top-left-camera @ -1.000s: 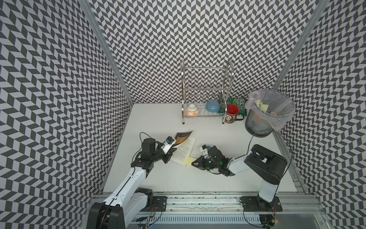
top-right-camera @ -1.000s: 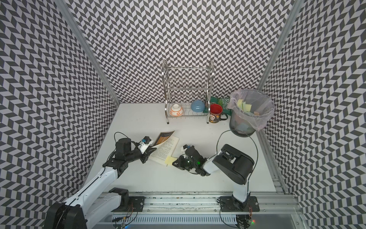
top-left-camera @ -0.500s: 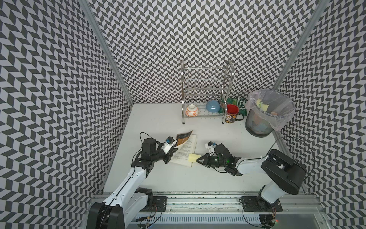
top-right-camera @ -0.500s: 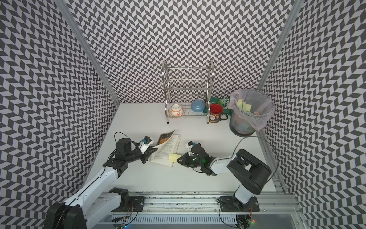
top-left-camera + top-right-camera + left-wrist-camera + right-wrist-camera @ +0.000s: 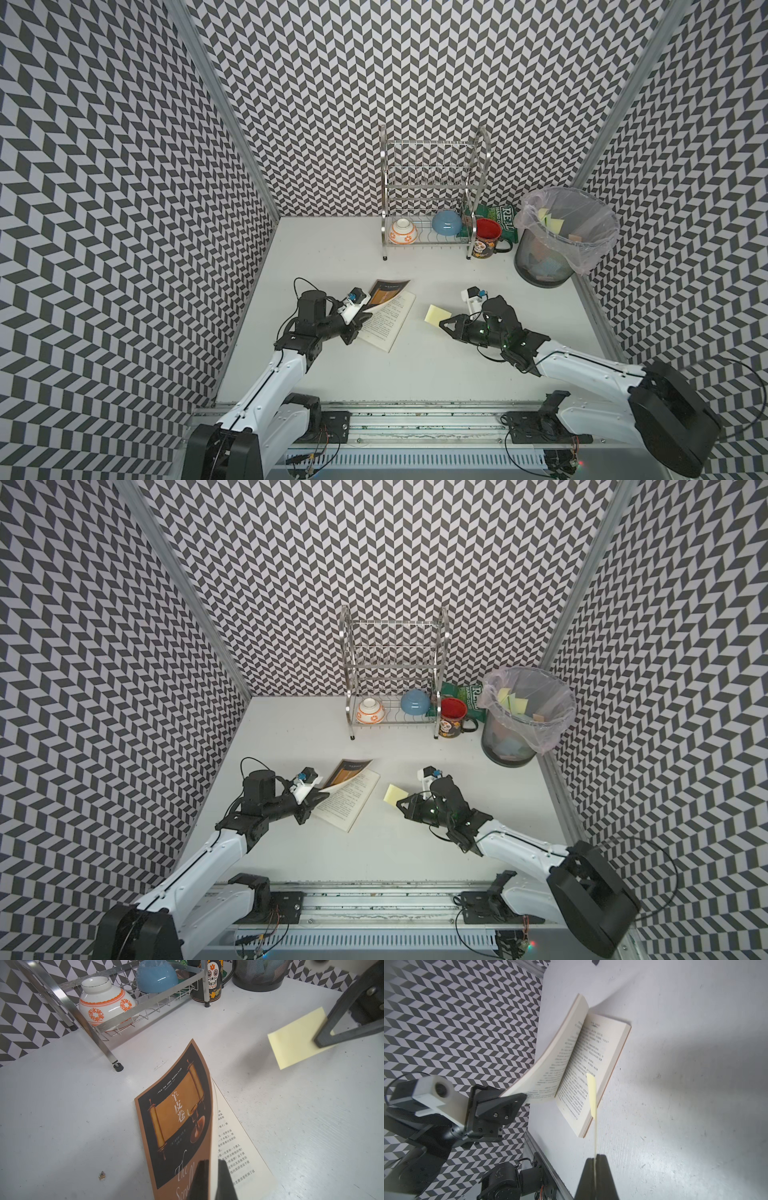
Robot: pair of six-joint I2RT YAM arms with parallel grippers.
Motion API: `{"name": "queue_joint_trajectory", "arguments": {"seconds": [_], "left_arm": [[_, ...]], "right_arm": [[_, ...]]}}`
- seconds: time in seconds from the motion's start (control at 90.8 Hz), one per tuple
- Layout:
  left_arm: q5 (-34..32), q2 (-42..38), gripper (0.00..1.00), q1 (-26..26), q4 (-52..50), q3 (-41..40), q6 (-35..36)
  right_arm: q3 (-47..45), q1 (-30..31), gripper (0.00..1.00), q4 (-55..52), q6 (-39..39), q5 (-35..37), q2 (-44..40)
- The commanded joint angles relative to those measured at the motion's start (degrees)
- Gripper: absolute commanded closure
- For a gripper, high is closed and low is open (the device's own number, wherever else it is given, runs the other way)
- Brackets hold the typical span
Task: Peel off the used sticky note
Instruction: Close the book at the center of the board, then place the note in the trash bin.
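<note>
- The right hand (image 5: 443,323) is closed flat on one edge of the sticky note (image 5: 434,313), a smooth, pale yellow paper square. In the right wrist view the note shows edge-on as a thin, slightly bowed strip rising from between the black fingertips (image 5: 603,1172).
- The note is off the book (image 5: 385,323), just beside its right-hand page edge and over the middle of the worktop (image 5: 415,374). It seems to hang clear of the surface, though the top views are too small to be sure.
- The left hand (image 5: 365,319) is pinched shut on the lifted cover (image 5: 176,1118), glossy brown and black, together with a curved sheaf of front pages. The rest of the paperback lies flat, cream printed pages up, toward the worktop's left edge.
- The worktop is matte white, scuffed and speckled.
- A black mesh bin (image 5: 540,270) with a crinkled clear liner stands at the back right corner.
- A steel wire rack (image 5: 428,199) stands along the back edge.
</note>
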Motion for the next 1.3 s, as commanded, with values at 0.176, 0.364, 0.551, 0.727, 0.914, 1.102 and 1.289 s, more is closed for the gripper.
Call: {"name": "queue_joint_trajectory", "arguments": {"seconds": [0.176, 0.364, 0.551, 0.727, 0.914, 1.102, 1.289], "left_arm": [[3.76, 0.44, 0.94, -0.62, -3.52, 3.02, 1.5], [4.28, 0.46, 0.4, -1.0, -6.56, 5.08, 3.89], [1.97, 1.21, 0.24, 0.43, -12.69, 13.71, 2.76], [-5.01, 5.54, 0.25, 5.9, -9.29, 17.0, -2.09], [-10.99, 11.17, 0.3, 12.4, -5.6, 15.83, -4.5], [-9.98, 7.23, 0.29, 12.85, -6.18, 12.44, -4.18], [-10.72, 7.6, 0.29, 12.8, -7.29, 10.97, -3.93]], "right_arm": [[3.35, -4.0, 1.0, -9.68, -5.1, 4.72, -7.31], [2.65, -4.42, 1.0, -9.35, -4.99, 4.7, -7.88], [4.83, -4.63, 1.0, -12.5, -6.75, 6.76, -7.51], [12.53, -7.99, 1.0, -19.59, -9.91, 11.89, -9.86], [24.35, -17.4, 1.0, -27.55, -15.32, 14.34, -11.23], [38.36, -28.25, 1.0, -33.35, -20.03, 16.88, -7.13], [49.05, -39.21, 1.0, -34.31, -22.22, 19.36, 1.23]]}}
